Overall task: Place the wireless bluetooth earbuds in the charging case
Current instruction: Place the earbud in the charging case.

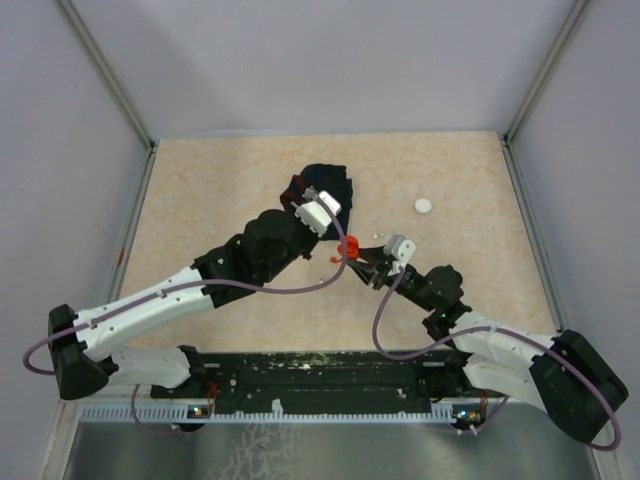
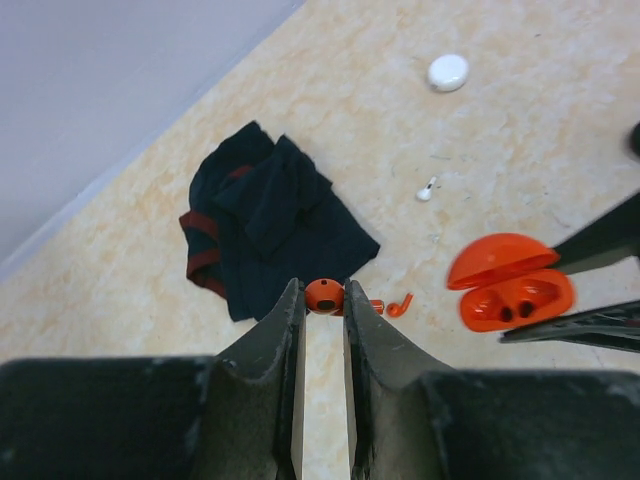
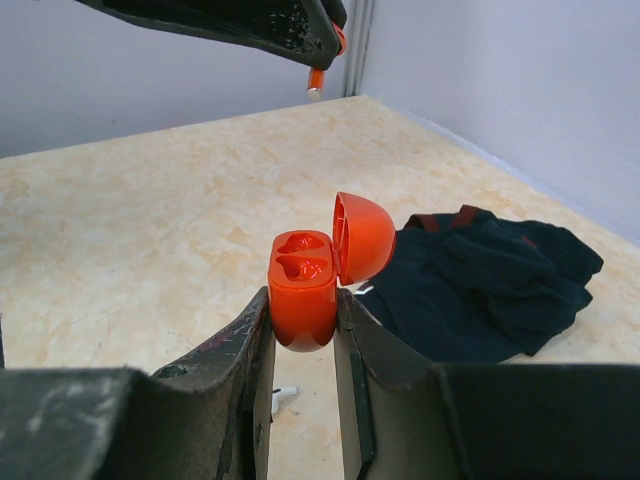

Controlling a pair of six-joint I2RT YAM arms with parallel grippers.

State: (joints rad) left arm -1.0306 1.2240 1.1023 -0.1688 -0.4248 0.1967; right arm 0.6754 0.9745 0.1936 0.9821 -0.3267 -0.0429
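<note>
My left gripper [image 2: 324, 297] is shut on a red earbud [image 2: 325, 296], pinched at the fingertips above the table. In the right wrist view that earbud [image 3: 316, 78] hangs from the left gripper [image 3: 330, 35] above and behind the case. My right gripper [image 3: 302, 300] is shut on the red charging case [image 3: 302, 285], upright with its lid [image 3: 362, 235] open and both wells empty. The case [image 2: 510, 290] sits to the right of my left fingers. A second red earbud [image 2: 400, 304] and a white earbud [image 2: 427, 189] lie on the table.
A dark navy cloth with red trim [image 1: 325, 185] lies bunched just beyond the left gripper. A white round disc [image 1: 424, 206] rests at the back right. Metal frame posts and grey walls bound the tan table [image 1: 200, 200].
</note>
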